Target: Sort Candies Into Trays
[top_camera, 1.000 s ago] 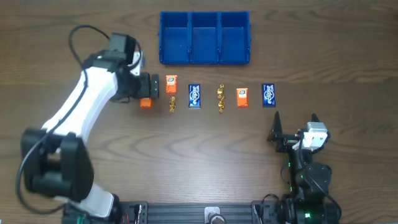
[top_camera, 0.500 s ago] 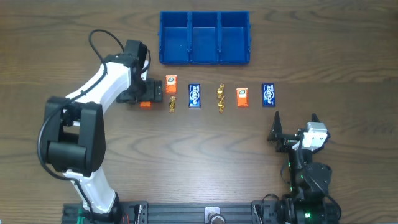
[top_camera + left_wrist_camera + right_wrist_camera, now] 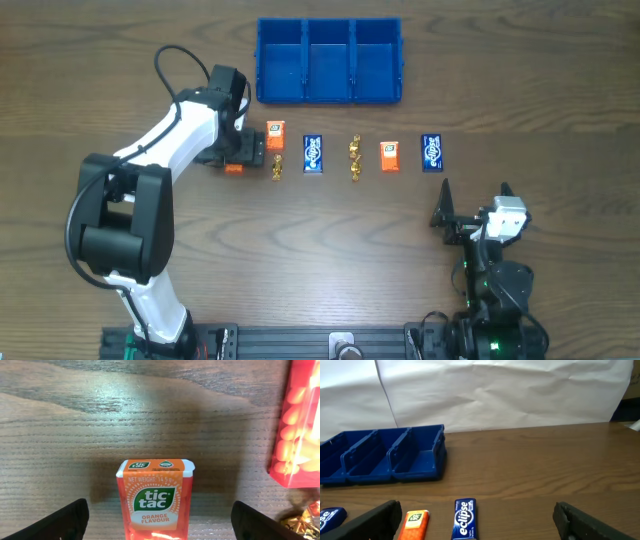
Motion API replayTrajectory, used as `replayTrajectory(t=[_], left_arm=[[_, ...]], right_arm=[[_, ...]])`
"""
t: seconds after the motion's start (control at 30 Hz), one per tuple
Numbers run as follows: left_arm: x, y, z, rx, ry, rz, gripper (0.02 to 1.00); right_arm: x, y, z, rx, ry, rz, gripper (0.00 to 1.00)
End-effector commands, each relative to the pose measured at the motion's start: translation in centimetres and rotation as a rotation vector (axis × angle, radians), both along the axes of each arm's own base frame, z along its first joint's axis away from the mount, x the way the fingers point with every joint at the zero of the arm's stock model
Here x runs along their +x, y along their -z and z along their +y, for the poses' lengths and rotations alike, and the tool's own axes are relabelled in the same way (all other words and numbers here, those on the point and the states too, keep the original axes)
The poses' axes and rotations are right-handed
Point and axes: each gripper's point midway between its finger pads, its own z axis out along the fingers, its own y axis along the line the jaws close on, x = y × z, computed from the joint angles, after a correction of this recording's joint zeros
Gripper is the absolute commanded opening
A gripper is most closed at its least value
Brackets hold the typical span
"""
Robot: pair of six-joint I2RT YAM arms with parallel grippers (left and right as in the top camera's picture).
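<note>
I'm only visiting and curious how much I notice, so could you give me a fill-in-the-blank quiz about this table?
The blue tray has ___ compartments. The left end effector stands open around a small box coloured ___. The table carries ___ blue packs. The right end effector holds ___.
Missing words: three; orange; two; nothing.

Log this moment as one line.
left gripper: open, flanking orange box | right gripper: open, by its base | blue tray: no candy inside
</note>
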Motion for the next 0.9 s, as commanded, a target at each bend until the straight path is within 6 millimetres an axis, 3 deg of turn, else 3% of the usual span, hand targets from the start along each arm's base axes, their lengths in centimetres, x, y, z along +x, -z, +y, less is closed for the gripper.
replayTrajectory(t=[0.03,0.17,0.47,0.57,0.63,0.73,0.83,0.9], left_arm=[[0.5,0.9,0.2,0.019,-0.018,0.008,0.884],[0.6,1.1,0.7,0.009,-0.061,0.015,0.796],[0.5,1.4,0.1,-0.033,-0.065,0.03,0.248],[0.9,0.5,-0.4,-0.044,-0.091,0.017,0.185],[1.8,-2.0,-1.5,-0.061,-0.095,-0.025,0.18],[3.8,-7.9,-3.5,-0.069,-0.102,-0.147,0.194],[6.8,-16.4,-6.6,-0.084,-0.085,-0.342,0.207],[8.7,-20.6,-8.3,-0.084,-0.068,-0.469,0.22]], right_arm=[[0.0,0.1,-0.1,-0.005,0.004,0.001,1.0],[0.0,0.1,-0.1,-0.005,0.004,0.001,0.998],[0.0,0.1,-0.1,-0.005,0.004,0.001,0.998],[0.0,0.1,-0.1,-0.005,0.004,0.001,0.998],[0.0,0.1,-0.1,-0.005,0.004,0.001,0.998],[0.0,0.1,-0.1,-0.005,0.004,0.001,0.998],[0.0,0.1,-0.1,-0.005,0.004,0.001,0.998],[0.0,0.1,-0.1,-0.005,0.004,0.001,1.0]])
